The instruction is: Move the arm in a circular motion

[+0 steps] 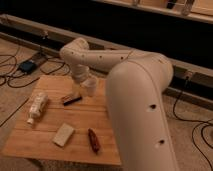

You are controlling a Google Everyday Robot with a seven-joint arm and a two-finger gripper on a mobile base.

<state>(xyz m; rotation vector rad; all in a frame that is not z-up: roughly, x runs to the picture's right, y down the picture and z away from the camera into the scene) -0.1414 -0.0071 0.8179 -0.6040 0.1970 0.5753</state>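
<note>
The cream-white arm (pixel 137 105) fills the right half of the camera view. Its thick upper segment rises from the lower right, and its elbow (pixel 75 50) bends over the far edge of the wooden table (pixel 45 145). The wrist points down from the elbow. The gripper (pixel 85 91) hangs at the end of the wrist, high above the table's far middle, right of a dark bar (pixel 71 99). It holds nothing that I can see.
On the table lie a white bottle (pixel 37 106) at the left, a pale block (pixel 63 134) and a red-brown stick (pixel 93 140) near the front. Cables and a dark box (pixel 27 66) lie on the floor at the left. A long rail (pixel 30 26) runs behind.
</note>
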